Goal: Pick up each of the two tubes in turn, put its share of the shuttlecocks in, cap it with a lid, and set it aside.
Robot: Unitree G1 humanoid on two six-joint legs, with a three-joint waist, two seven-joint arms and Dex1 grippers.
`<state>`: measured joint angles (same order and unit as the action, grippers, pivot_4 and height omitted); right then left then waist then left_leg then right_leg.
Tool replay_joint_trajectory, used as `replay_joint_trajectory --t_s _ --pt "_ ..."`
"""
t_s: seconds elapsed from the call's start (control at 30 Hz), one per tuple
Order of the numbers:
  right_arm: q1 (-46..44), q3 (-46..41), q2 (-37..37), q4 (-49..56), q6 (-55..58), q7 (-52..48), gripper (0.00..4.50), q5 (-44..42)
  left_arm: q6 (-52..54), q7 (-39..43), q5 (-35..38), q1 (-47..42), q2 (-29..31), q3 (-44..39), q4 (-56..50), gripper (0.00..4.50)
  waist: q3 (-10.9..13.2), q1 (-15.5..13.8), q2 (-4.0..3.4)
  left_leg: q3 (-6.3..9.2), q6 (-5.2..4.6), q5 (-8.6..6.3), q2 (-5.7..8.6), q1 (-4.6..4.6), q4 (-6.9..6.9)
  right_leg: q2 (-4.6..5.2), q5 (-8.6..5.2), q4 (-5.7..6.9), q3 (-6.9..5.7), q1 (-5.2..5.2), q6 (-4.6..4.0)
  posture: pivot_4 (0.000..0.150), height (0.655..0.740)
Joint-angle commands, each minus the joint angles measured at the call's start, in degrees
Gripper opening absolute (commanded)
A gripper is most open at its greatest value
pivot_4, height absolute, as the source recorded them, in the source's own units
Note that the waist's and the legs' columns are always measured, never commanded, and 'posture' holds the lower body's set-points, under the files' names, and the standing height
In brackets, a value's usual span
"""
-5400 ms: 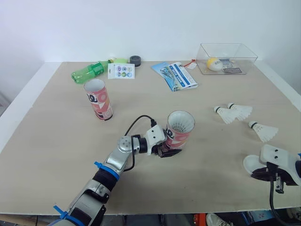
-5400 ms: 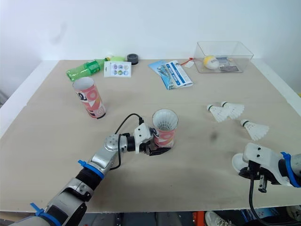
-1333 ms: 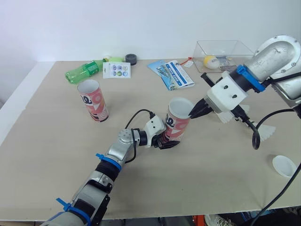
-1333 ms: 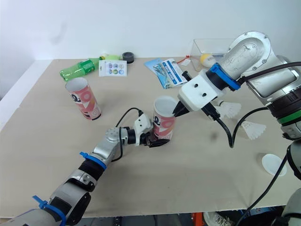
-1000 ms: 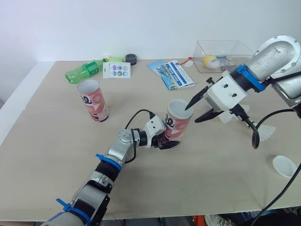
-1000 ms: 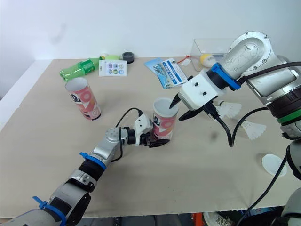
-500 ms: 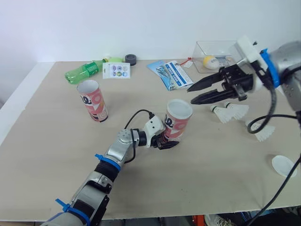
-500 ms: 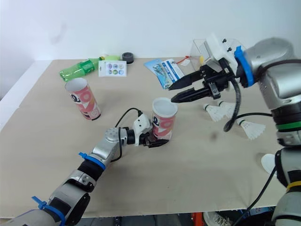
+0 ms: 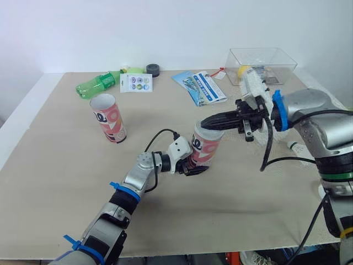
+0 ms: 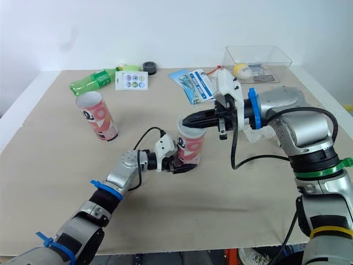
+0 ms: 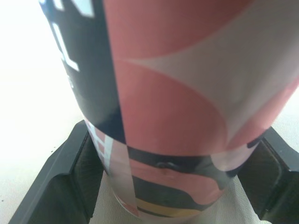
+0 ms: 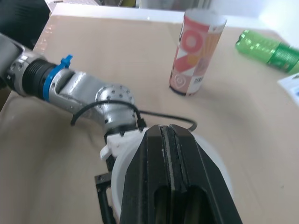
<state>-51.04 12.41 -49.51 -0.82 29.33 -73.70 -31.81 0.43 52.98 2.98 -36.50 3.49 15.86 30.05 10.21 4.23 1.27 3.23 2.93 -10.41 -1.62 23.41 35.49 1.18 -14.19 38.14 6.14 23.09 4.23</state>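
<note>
Tube standing, mouth up, left tool clamping base

1. Table: light wooden top with white edges.
2. Green plastic bottle: lies on its side at the far left of the top.
3. White card: printed with coloured discs, flat, just beside the bottle.
4. Black round item: near the far edge, just behind the card.
5. Blue-and-white leaflet: flat, far centre.
6. Clear box: far right, open-topped, contains a yellow ball.
</note>
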Motion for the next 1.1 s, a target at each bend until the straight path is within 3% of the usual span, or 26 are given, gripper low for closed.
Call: replay_joint_trajectory --t_s 0.03,0.33,1.1 --pt "-0.46 -0.99 0.60 1.13 -1.29 -1.06 0.10 2.58 2.36 0.73 -1.19 2.21 0.98 1.72 1.90 3.68 0.00 0.01 0.00 0.00 0.00 0.00 0.00 0.00 0.00 0.00 0.00 0.00 0.00 0.00 0.00 0.150 0.7400" --pt "-2.41 0.86 3.31 -1.79 -5.25 -3.47 0.10 9.92 2.59 0.24 -1.21 2.63 0.89 1.64 1.80 3.68 0.00 0.02 0.00 0.00 0.00 0.00 0.00 -0.02 0.00 -0.01 0.00 0.00 0.00 -0.01 0.00 0.150 0.7400" --pt "-2.49 2.77 5.53 -3.02 -8.67 -6.87 0.10 17.91 2.55 -0.33 -1.10 2.90 0.45 1.57 2.03 3.68 -0.14 0.05 -0.02 0.01 0.00 0.00 -0.01 -0.14 0.00 -0.01 0.00 0.00 -0.01 -0.14 0.00 0.150 0.7400"
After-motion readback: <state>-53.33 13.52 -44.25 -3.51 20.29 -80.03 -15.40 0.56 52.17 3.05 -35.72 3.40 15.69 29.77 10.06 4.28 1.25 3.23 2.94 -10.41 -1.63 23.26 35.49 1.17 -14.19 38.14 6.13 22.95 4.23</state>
